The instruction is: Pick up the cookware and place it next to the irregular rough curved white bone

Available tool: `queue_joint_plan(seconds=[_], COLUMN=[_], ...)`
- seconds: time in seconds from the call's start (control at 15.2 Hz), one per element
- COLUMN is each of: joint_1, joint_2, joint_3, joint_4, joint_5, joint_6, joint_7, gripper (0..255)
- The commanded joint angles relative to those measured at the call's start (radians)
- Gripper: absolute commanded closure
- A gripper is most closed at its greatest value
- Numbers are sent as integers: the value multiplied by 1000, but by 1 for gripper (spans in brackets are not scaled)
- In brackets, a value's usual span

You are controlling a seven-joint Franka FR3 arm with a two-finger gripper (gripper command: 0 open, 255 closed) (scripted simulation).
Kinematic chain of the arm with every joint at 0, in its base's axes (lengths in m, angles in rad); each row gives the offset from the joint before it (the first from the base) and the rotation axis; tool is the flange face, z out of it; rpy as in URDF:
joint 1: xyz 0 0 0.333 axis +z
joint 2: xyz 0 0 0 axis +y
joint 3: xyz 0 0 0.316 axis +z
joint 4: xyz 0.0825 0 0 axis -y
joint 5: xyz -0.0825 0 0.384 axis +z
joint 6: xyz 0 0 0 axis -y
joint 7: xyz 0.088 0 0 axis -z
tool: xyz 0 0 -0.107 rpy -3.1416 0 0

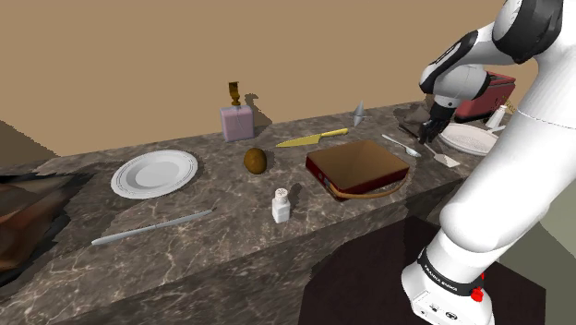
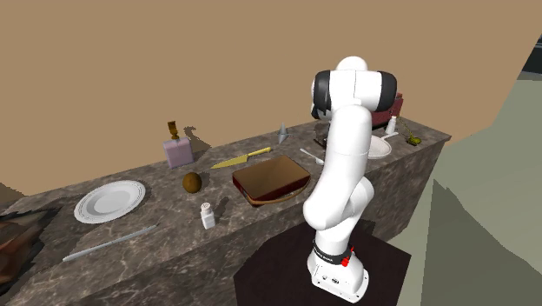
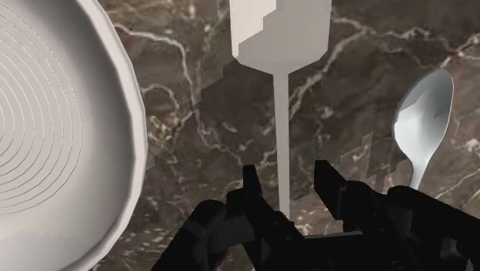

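Two exterior cameras, one wrist camera
Both exteriors overlook the same counter [image 1: 231, 189] from above; the wrist view looks down close.

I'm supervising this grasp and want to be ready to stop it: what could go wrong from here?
1. The white spatula lies with its thin handle between the open fingers, apparently untouched; closing may roll or skew it instead of clamping it.
2. The white plate and the spoon flank it closely, so a tilting spatula head could knock either when lifted.
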State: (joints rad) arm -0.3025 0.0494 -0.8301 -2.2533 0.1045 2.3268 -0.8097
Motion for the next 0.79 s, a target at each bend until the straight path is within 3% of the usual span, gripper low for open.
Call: queue_joint_plan(seconds=[0.0, 0.26, 0.53, 0.73], joint_1=[0, 0, 7, 5], joint_2=[0, 0, -108, -108], joint_3=[0, 0, 0, 2], joint_4=[0, 0, 50, 50], joint_5=[0, 0, -110, -110], joint_6=[0, 0, -120, -120], joint_7=[0, 0, 79, 79], gripper=[0, 0, 0, 0])
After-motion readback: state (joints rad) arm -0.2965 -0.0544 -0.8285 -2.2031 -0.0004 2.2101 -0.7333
